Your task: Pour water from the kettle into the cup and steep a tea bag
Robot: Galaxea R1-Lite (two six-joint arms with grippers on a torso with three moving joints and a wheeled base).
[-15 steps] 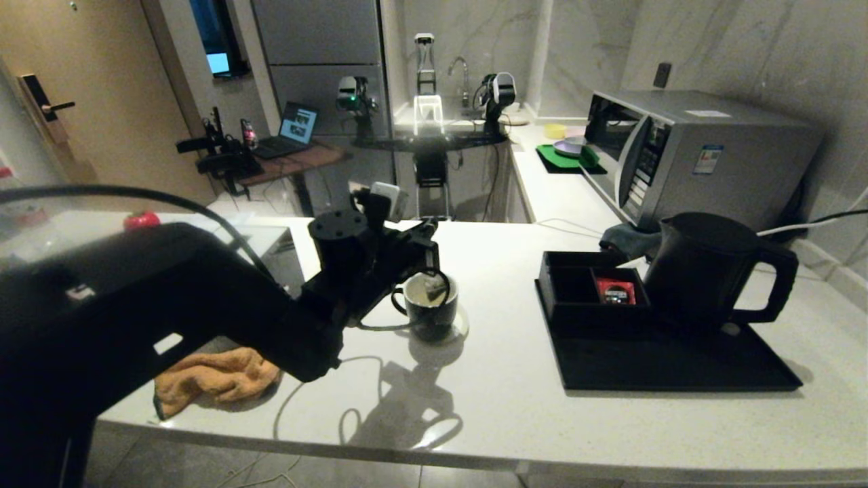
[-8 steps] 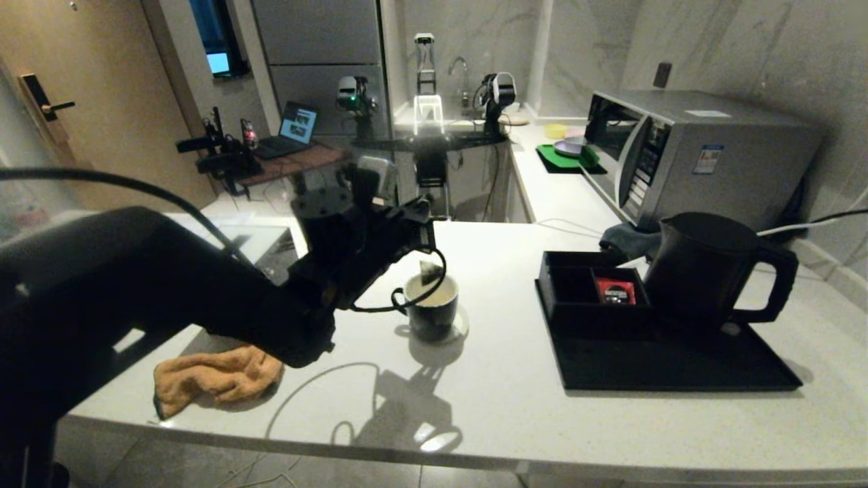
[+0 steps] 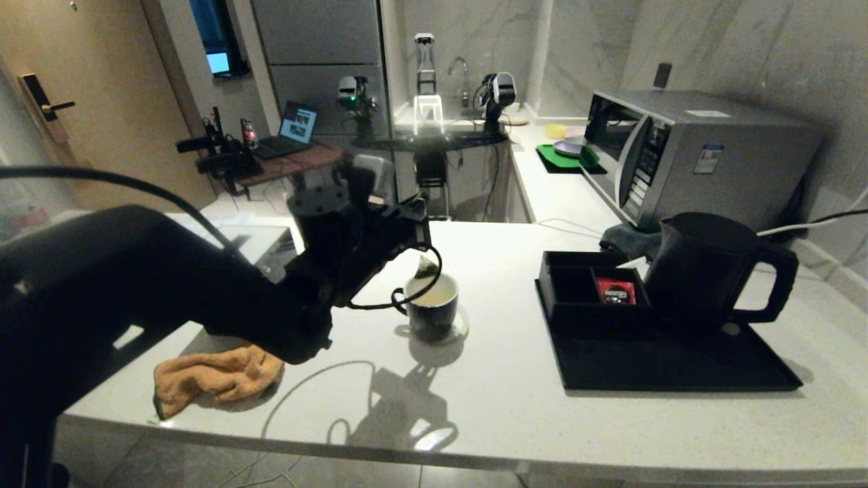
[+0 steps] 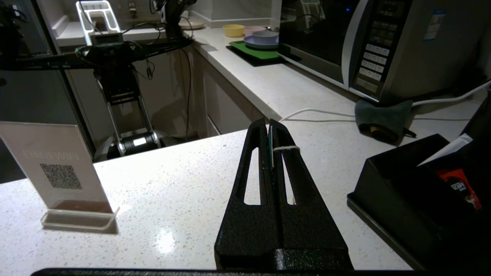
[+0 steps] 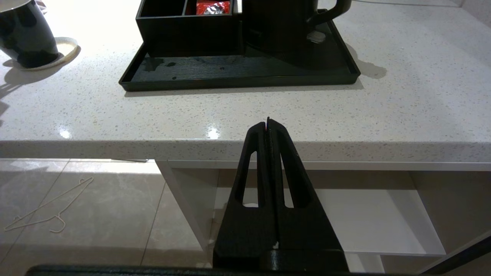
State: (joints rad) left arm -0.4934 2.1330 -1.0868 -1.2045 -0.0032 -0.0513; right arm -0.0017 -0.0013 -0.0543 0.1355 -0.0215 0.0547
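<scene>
Dangling just above the small black mug with the cream inside (image 3: 432, 306), a pale tan tea bag (image 3: 426, 270) hung on its thin string from the left claw (image 3: 422, 238), whose fingers were pinched shut on the white tag and string (image 4: 273, 148). The mug stood on a pale round coaster (image 3: 460, 325) on the speckled white worktop (image 3: 515, 407), pale liquid showing inside it. Well to its right, the tall matte black kettle (image 3: 712, 271) sat on a flat black tray (image 3: 671, 369) beside a black compartment box (image 3: 576, 288) holding a red packet (image 3: 616, 291). The right claw (image 5: 268, 124) was parked, closed and empty, above the worktop's front edge.
</scene>
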